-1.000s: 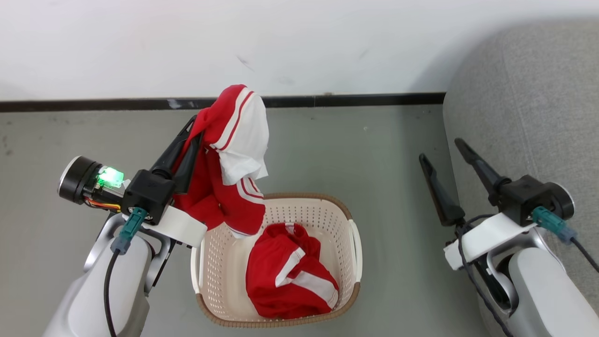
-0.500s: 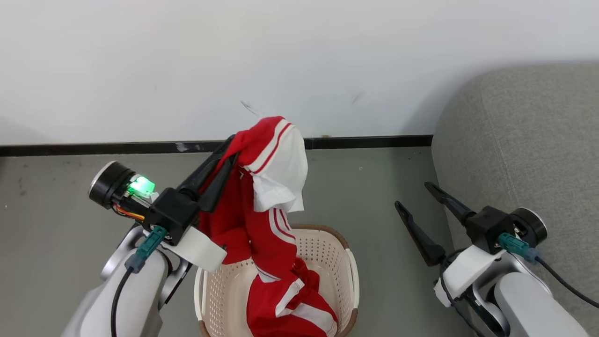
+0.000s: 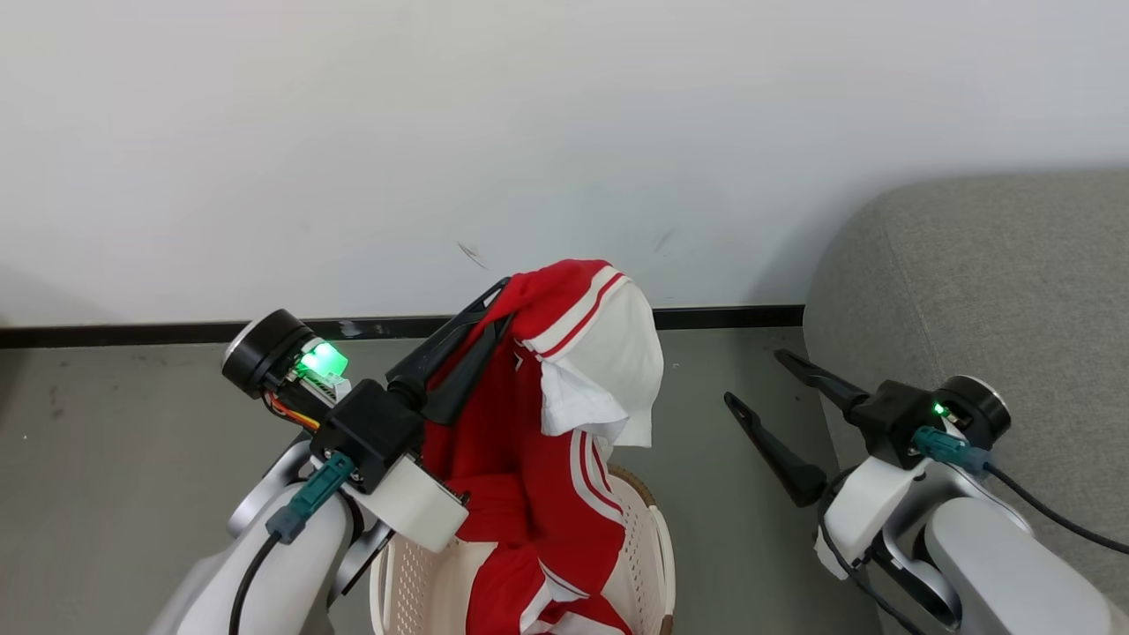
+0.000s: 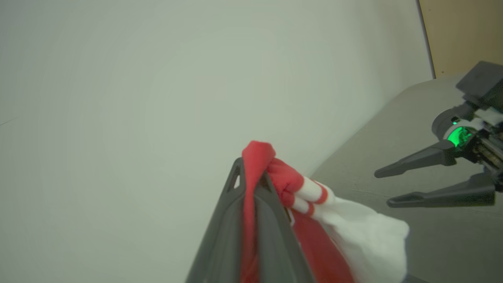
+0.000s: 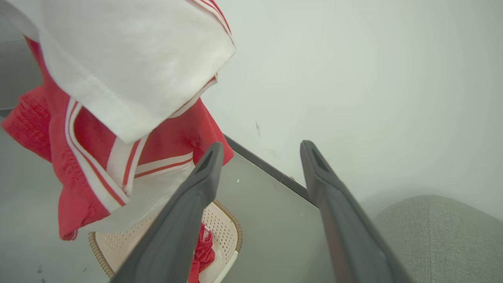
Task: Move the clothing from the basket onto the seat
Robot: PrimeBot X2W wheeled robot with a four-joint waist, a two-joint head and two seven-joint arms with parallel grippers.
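Where the two long dark fingers of the left gripper (image 3: 498, 304) meet, they are pressed together on a fold of the red sports garment with white stripes and a white panel (image 3: 564, 423). The soft knit is pinched flat between the smooth, tapered fingers, and a small bunch of red cloth stands out above their tips. From this grip the garment is draped downward in loose folds, with its white panel turned towards the right gripper (image 3: 754, 377) and its lower end hanging over the cream-white perforated plastic basket (image 3: 414, 582) directly below. Whether that end touches the basket cannot be told. The basket is rounded, with a brown woven-look rim and a white side handle. A second crumpled red garment (image 5: 202, 251) is seen lying inside it in the right wrist view.

The right gripper is held with its jaws spread wide and nothing between them. It is positioned apart from the hanging garment, just beside the rounded edge of the large grey fabric-upholstered seat (image 3: 970, 282), whose surface is matt and finely woven. The basket stands on a smooth grey floor (image 3: 132, 459), before a plain white wall (image 3: 353, 132) edged with a black skirting strip (image 3: 132, 333).
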